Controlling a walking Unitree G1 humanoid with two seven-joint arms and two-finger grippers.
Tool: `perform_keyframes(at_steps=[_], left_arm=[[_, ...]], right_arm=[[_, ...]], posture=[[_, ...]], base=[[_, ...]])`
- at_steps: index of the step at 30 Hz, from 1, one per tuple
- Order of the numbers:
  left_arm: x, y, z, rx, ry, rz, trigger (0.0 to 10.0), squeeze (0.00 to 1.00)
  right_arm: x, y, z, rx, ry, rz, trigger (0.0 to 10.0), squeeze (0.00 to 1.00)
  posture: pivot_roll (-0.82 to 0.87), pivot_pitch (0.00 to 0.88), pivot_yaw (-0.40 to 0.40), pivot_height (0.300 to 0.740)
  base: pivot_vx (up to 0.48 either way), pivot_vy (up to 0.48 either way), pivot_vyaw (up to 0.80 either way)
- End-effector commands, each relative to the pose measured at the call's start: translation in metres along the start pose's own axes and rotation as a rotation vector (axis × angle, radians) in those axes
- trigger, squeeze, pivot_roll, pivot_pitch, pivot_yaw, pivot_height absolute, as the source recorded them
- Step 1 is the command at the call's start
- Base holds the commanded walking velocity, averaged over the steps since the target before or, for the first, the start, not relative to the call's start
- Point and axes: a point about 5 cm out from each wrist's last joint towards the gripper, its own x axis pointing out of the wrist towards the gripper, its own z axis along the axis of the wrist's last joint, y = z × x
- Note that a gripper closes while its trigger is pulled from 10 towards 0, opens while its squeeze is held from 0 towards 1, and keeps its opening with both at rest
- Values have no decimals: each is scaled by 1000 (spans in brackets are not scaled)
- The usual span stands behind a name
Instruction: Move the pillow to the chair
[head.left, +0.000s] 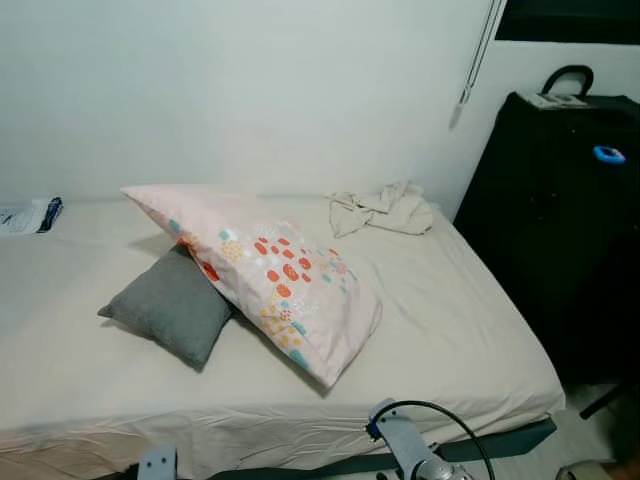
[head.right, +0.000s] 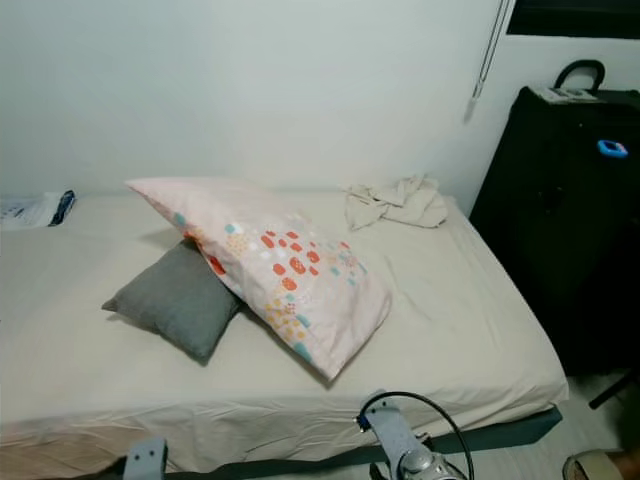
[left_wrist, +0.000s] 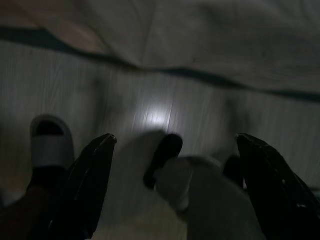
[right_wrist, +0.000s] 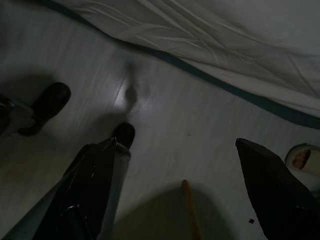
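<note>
Beside the bed (head.left: 470, 330), both arms low, jaws apart.

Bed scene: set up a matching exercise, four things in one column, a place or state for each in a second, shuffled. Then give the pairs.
Things:
1. patterned pillow
2. grey cushion
3. crumpled cloth
4. blue ring

Places or states:
A. bunched at the far end of the bed, near the wall
B. on the front of the black suitcase
C. propped at a slant, one end resting on another item
D. partly tucked beneath the larger pillow

Pairs: 1-C, 2-D, 3-A, 4-B
</note>
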Motion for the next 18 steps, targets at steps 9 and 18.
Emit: perform_keyframes(at_steps=[9, 18], left_arm=[[0, -7, -2, 51, 8, -49, 10000, 0], [-1, -11, -10, 54, 24, -71, 10000, 0]], right_arm=[[1, 8, -4, 3, 9, 25, 10000, 0], [1, 11, -11, -5, 26, 36, 10000, 0]], posture=[[19, 0, -70, 740], [17, 11, -65, 740]], base=[[0, 0, 0], [163, 0, 0]])
